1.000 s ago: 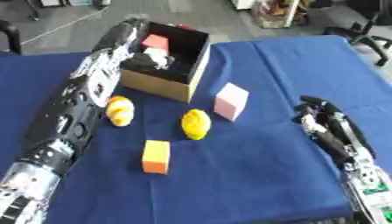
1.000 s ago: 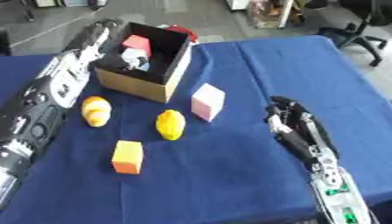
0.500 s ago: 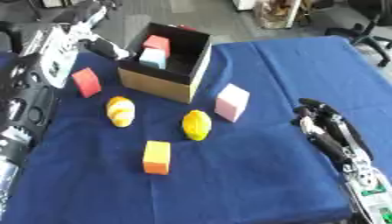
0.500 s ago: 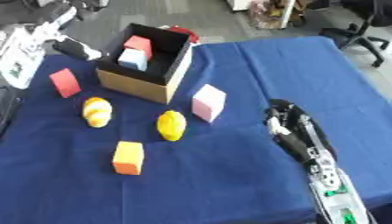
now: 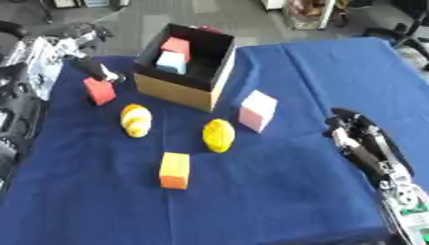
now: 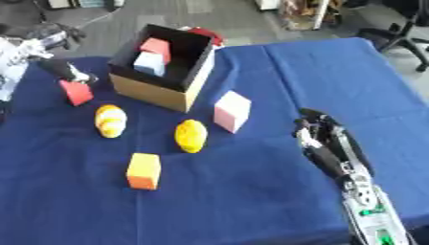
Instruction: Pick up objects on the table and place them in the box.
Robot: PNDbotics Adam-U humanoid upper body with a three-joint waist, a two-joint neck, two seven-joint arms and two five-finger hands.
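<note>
Fingers (image 5: 99, 72) just above red block (image 5: 100, 91)

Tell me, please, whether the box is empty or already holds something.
Not empty: the open-topped box holds a red block and a pale blue block.

Blue cloth (image 5: 293, 191) covers tabletop, wrinkled in spots, crease running across far right part. Grey floor (image 5: 151, 19) beyond far edge. Office chair (image 6: 402, 28) at top right corner, black, wheeled base partly in view. Cluttered brownish item (image 5: 306, 12) at top centre-right, possibly shelf or crate, too blurred to tell. Pale cable-like line (image 6: 92, 19) on floor, top left.
</note>
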